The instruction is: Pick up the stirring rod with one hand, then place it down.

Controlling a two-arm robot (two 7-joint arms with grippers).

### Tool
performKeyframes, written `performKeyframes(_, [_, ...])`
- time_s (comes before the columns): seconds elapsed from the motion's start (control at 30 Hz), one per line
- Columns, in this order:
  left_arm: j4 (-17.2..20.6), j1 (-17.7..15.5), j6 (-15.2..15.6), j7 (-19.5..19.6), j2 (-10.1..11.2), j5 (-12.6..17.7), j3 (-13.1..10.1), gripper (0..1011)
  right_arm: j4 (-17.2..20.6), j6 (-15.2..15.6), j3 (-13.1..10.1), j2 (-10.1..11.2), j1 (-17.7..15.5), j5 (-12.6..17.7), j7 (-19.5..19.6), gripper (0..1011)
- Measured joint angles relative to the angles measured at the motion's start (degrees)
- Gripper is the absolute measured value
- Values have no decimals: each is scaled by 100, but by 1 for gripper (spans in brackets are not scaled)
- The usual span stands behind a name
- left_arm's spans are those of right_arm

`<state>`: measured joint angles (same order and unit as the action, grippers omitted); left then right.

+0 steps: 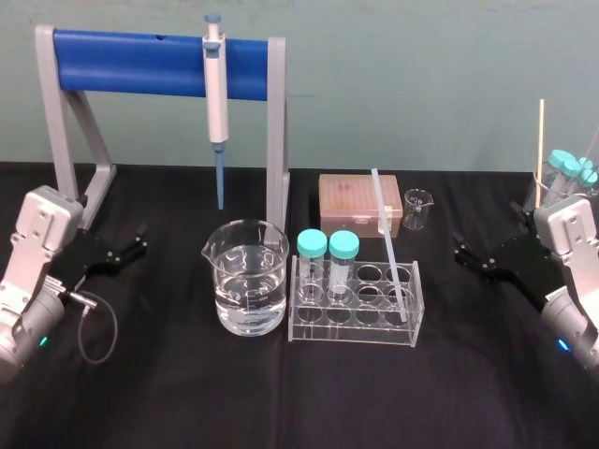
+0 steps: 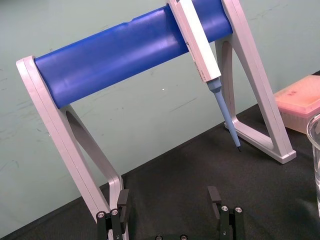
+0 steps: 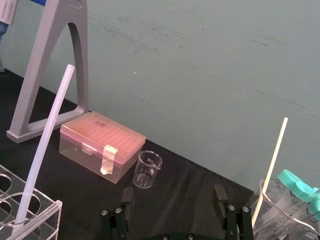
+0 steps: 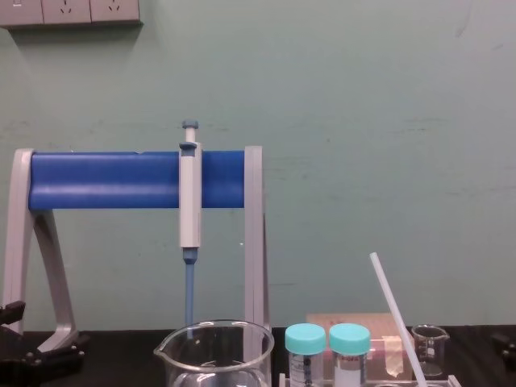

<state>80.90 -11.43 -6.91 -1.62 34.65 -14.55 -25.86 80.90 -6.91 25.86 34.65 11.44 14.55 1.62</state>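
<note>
Black tabletop [image 1: 281, 402]; long whitish translucent stirring rod [image 1: 388, 238] leans steeply in clear plastic rack [image 1: 356, 323], leftward of nearer black right gripper [image 1: 461, 251], jaws spread, empty; left gripper [image 1: 136, 241] parked far side, likewise spread.

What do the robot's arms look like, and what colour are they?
Both arms are boxy silver-grey, each ending in a black, angular tool: the left tool and right tool. A grey cable loops off the left arm, and a tiny light glows on each.
</note>
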Motion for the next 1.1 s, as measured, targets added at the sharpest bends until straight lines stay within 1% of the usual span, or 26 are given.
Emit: performKeyframes(1.1, [0,0,0,0,0,0,0,1000,0,0,0,0,0,0,0,1004])
